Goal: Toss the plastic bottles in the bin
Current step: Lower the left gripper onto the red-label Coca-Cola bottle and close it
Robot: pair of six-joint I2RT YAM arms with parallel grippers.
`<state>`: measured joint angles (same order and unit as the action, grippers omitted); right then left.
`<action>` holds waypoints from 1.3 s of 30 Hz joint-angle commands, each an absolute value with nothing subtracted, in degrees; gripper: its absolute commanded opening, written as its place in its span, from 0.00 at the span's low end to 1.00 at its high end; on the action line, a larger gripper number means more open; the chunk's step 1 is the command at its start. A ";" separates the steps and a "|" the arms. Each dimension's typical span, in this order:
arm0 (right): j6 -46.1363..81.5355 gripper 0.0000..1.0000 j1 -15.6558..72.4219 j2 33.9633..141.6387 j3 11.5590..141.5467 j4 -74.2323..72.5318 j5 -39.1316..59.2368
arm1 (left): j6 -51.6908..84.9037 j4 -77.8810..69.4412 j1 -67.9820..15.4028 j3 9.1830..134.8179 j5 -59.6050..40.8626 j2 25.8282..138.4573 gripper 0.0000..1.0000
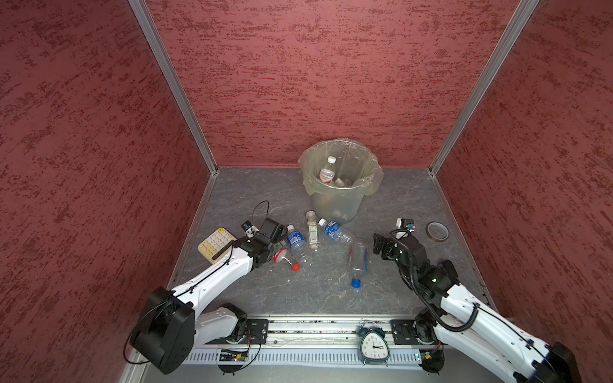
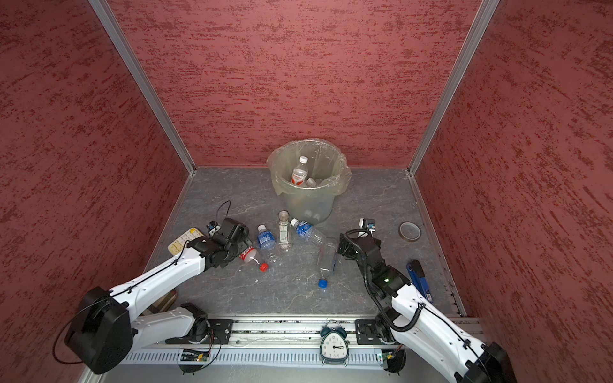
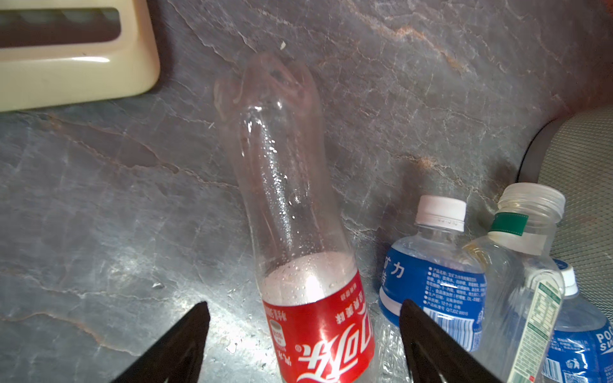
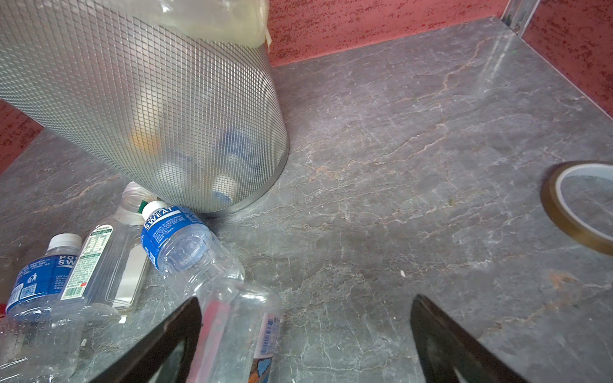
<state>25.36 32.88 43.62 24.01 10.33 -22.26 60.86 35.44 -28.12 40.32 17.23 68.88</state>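
The cola bottle (image 3: 292, 215) label is red with white script. The bin (image 4: 149, 99) wall shows a grey diamond-grid pattern.

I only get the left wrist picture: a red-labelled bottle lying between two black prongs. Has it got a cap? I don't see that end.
Observer: Yes. In both top views the red-labelled bottle ends in a red cap, at its end away from the bin.
Operator: Is that bin the mesh thing at my picture's edge?
Observer: Yes. It is lined with a bag, and a white-capped bottle shows among others inside.
Operator: What is the other arm doing?
Observer: The right gripper is open, next to a clear bottle with a blue cap, which lies on its side.
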 commanded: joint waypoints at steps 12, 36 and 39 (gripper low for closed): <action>26.37 0.99 32.87 43.85 22.26 6.41 -23.14 | 62.23 32.45 -26.79 42.61 14.24 76.36 0.88; 26.27 0.99 32.87 45.53 22.10 5.01 -22.76 | 58.66 31.10 -25.05 42.67 11.76 79.41 0.48; 26.19 0.99 32.87 45.74 22.10 4.83 -22.76 | 56.82 32.29 -25.05 42.23 12.72 77.35 0.48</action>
